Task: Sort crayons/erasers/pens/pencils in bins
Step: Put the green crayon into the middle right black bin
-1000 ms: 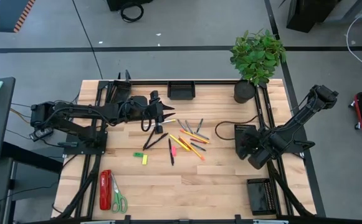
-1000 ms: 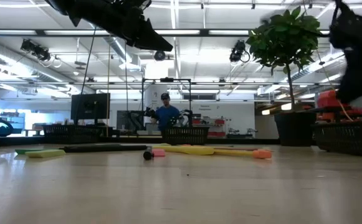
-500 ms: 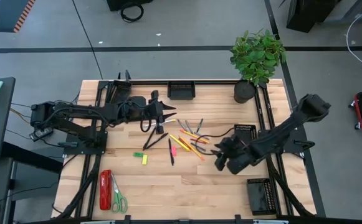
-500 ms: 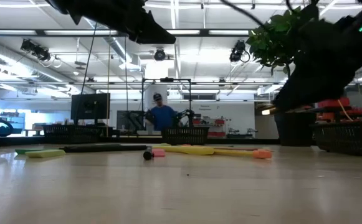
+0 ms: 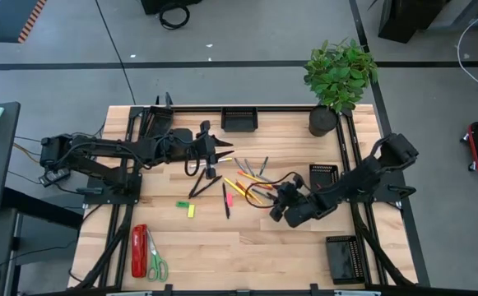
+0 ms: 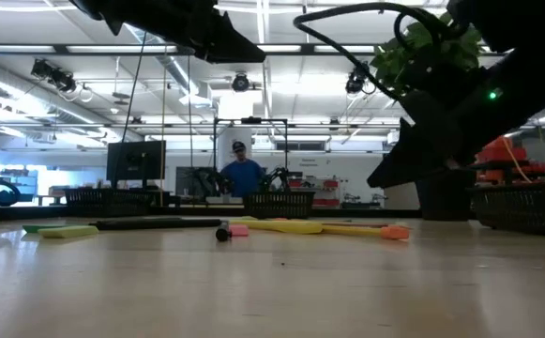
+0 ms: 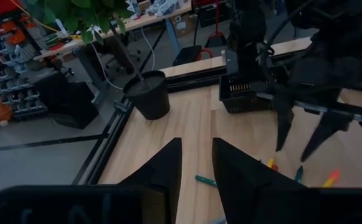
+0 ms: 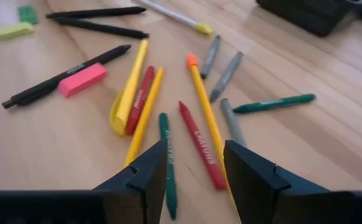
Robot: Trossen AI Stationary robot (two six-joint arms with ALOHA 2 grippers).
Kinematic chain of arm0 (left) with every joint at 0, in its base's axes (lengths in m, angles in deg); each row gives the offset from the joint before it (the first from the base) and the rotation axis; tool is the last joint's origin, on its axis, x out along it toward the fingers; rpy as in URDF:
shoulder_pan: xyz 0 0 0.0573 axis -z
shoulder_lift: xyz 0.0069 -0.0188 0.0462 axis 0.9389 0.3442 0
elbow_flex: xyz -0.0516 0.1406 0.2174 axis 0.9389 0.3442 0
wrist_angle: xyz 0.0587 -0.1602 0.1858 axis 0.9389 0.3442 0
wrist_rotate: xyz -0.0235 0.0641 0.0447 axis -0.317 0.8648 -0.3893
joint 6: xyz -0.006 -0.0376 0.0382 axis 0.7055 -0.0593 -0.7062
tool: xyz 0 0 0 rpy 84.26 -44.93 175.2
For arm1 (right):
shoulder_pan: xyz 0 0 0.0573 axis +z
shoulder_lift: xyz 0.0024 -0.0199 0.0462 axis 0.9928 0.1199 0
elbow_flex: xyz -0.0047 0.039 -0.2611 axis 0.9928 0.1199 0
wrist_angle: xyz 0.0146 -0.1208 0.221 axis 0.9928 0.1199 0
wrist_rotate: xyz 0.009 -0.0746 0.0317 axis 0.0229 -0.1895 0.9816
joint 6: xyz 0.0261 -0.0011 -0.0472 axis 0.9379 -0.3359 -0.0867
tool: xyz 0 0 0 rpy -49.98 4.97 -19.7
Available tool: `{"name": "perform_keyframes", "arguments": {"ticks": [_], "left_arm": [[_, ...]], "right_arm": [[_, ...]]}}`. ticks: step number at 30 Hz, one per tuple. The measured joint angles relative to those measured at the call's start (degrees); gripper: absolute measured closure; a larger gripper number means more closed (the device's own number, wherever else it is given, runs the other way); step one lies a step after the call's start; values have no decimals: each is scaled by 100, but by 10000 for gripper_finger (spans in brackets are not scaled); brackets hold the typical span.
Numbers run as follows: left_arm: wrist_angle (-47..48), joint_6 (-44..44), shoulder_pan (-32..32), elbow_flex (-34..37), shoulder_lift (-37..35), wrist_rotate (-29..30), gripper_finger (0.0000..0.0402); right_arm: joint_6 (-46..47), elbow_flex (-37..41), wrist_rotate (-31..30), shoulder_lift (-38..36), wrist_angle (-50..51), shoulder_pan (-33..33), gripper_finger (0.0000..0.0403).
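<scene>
Crayons, pencils and pens lie flat in a loose pile (image 5: 251,185) at the table's middle. In the right wrist view a red crayon (image 8: 200,149), a green crayon (image 8: 166,158) and an orange pencil (image 8: 204,109) lie just ahead of my right gripper (image 8: 196,171). That gripper is open, slants down at the pile's near right side (image 5: 275,205) and touches nothing. A pink eraser (image 8: 82,79) and a black pen (image 8: 65,76) lie farther off. My left gripper (image 5: 225,149) hangs open and empty above the pile's far left side.
Black mesh bins stand at the far edge (image 5: 239,119), at the right (image 5: 322,175) and at the near right (image 5: 343,257). A plant pot (image 5: 322,121) stands far right. A red stapler (image 5: 139,251) and scissors (image 5: 155,261) lie near left. Green (image 5: 183,204) and yellow (image 5: 192,210) erasers lie left of the pile.
My right gripper has swung from beside the right bin toward the table's left and gone down, and it has turned about. It now stands low at the pile's near right side. The pile has not moved.
</scene>
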Motion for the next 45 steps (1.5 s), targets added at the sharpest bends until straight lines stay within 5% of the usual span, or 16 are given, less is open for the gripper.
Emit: {"name": "perform_keyframes", "arguments": {"ticks": [5, 31, 45], "left_arm": [[81, -274, -2, 17, 0, 7, 315], [-715, -335, -48, 24, 577, -127, 343], [-1109, -232, -48, 24, 575, -125, 353]], "right_arm": [[-516, 0, 40, 296, -646, 7, 241], [262, -22, -676, 1841, -1666, 162, 317], [116, 4, -882, 1768, -1525, 345, 370]]}}
